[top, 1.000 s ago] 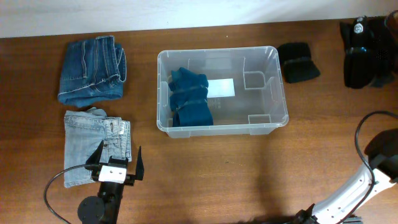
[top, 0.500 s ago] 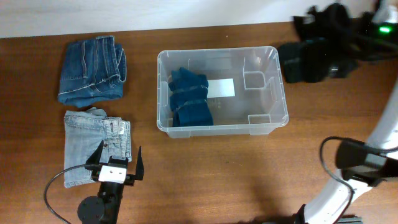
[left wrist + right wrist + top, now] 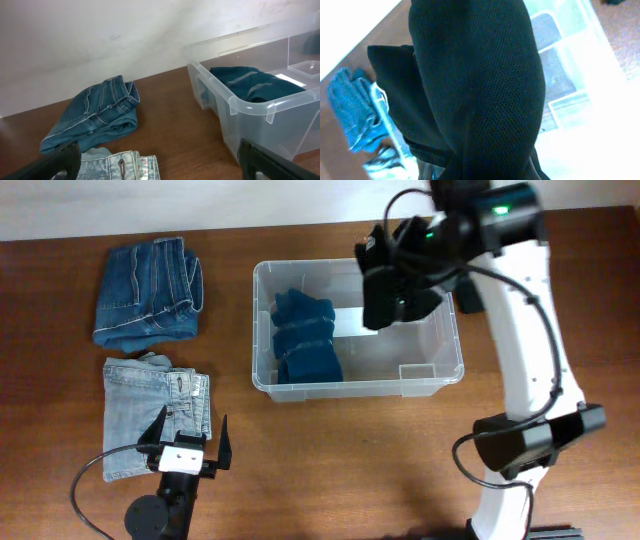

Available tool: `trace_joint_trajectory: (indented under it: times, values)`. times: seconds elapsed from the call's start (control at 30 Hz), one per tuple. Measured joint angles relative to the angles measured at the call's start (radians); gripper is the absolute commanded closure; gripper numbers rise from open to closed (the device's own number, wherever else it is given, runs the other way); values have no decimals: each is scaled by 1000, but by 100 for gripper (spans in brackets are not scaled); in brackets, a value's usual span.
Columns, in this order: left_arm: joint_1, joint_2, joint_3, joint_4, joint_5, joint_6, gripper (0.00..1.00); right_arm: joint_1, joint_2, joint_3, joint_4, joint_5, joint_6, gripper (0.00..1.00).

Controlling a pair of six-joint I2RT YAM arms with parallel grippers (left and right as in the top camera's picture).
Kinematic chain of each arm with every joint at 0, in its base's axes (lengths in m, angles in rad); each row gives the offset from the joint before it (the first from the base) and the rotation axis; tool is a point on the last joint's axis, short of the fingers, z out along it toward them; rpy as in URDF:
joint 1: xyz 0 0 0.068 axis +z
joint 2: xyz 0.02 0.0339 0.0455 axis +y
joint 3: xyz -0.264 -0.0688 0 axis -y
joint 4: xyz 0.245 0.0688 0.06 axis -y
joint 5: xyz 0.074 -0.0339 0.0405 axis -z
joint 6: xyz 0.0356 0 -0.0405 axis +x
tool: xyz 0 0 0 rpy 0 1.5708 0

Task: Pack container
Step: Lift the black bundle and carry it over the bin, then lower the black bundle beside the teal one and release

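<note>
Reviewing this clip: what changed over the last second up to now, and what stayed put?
The right gripper swung in from the table's far right, already shut on a black folded cloth, and carried it leftwards over the container's right half. Unchanged: the teal garment inside, the dark blue folded jeans, the light grey-blue folded jeans, the open left gripper.

The container (image 3: pixel 400 386) is clear plastic with a white label (image 3: pixel 347 323), and the folded garment (image 3: pixel 305 340) inside is teal. On the brown wood-grain table (image 3: pixel 350 465), the upper jeans (image 3: pixel 148 292) are dark blue denim and the lower jeans (image 3: pixel 150 415) a faded pale blue. The cloth (image 3: pixel 480 90) is black with a fine mesh texture.
</note>
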Motion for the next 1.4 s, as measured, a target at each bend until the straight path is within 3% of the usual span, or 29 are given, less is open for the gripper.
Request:
trace_joint_trajectory:
  times: [0.33, 0.7, 0.93, 1.0, 1.1, 1.23, 1.4]
  values:
    - [0, 0, 0, 0, 0, 0, 1, 60, 2, -344, 266, 51, 71, 96]
    - [0, 0, 0, 0, 0, 0, 1, 70, 2, -595, 487, 23, 72, 96]
    - [0, 0, 0, 0, 0, 0, 1, 70, 2, -709, 628, -19, 31, 88]
    - [0, 0, 0, 0, 0, 0, 1, 70, 2, -727, 656, -34, 10, 83]
    - [0, 0, 0, 0, 0, 0, 1, 70, 2, -750, 672, -44, -9, 51]
    - [0, 0, 0, 0, 0, 0, 1, 70, 2, -766, 671, -43, -32, 27]
    - [0, 0, 0, 0, 0, 0, 1, 70, 2, -767, 672, -43, -53, 21]
